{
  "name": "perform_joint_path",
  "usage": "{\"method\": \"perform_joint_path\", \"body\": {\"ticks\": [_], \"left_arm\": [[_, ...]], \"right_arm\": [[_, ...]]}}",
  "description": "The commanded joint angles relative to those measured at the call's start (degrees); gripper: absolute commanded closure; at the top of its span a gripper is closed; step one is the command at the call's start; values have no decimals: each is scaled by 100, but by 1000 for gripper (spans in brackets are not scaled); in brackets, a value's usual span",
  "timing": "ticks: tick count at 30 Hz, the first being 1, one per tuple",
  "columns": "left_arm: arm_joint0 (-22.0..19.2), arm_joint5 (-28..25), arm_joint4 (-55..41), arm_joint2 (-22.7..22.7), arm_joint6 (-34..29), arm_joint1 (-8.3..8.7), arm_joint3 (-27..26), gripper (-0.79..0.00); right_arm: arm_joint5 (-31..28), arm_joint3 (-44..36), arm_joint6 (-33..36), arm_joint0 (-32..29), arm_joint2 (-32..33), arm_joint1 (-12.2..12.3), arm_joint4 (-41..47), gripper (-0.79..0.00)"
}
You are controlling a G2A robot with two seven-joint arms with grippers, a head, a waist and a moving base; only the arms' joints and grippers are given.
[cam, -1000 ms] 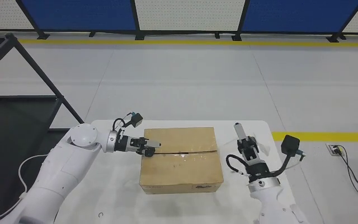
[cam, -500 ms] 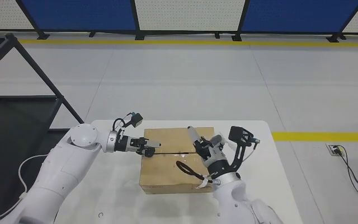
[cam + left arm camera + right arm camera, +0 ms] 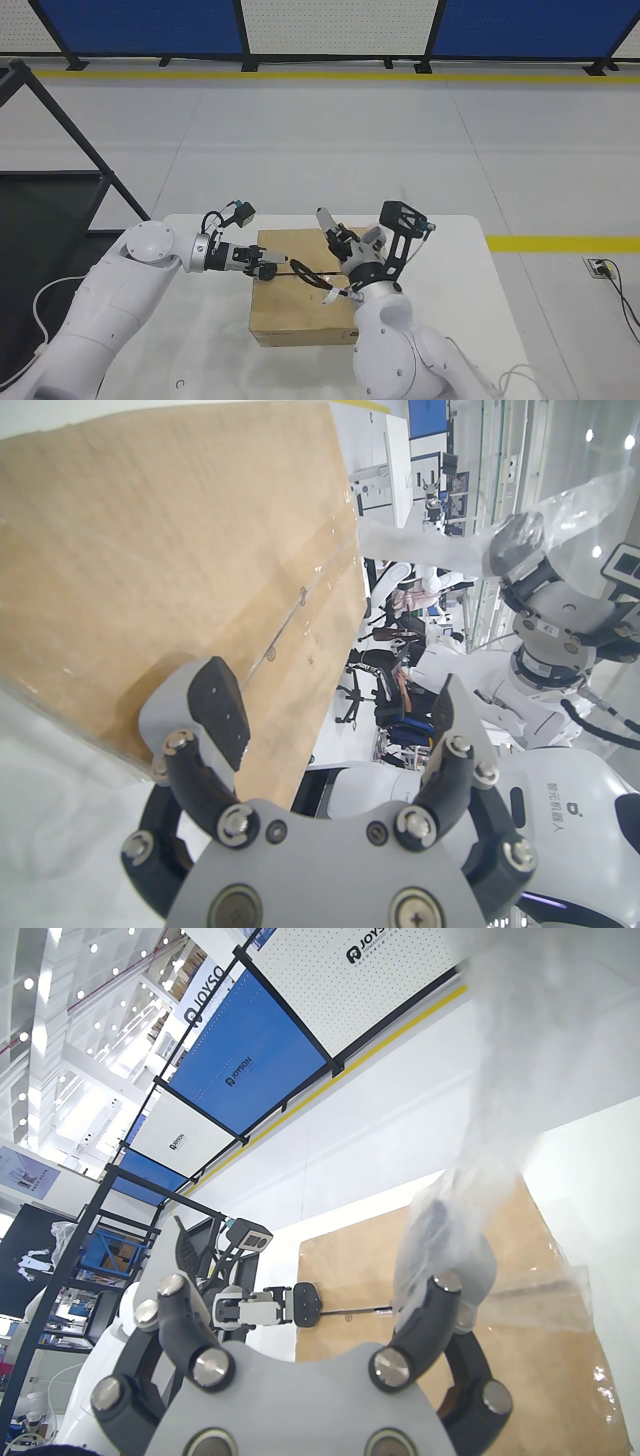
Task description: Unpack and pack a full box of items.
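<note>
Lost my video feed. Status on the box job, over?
Left gripper open, at the box edge by its seam. Right gripper open above the box. Box taped shut. Clear plastic hangs on right gripper.

Robotics lab: pegboard partitions (image 3: 338,25), yellow floor tape (image 3: 300,74).

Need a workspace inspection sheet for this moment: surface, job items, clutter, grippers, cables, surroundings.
Surface: white table.
Job's things: cardboard box, flaps shut, clear tape along the seam.
Clutter: nothing seen.
Grippers: left gripper open at the box's seam edge; right gripper open above the box, one finger plastic-wrapped.
Cables: black cable loops from the right wrist over the box.
Surroundings: blue and white panels, yellow floor line.
</note>
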Motion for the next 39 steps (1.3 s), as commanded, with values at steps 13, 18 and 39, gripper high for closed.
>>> {"method": "perform_joint_path", "body": {"ticks": [13,18,39], "left_arm": [[0,0,0,0,0,0,0,-785],[0,0,0,0,0,0,0,-785],[0,0,0,0,0,0,0,-785]], "right_arm": [[21,311,192,155,-58,-265,-49,-785],[-252,254,234,151,-51,-325,-155,-785],[-598,219,260,122,-10,-377,-422,-785]]}}
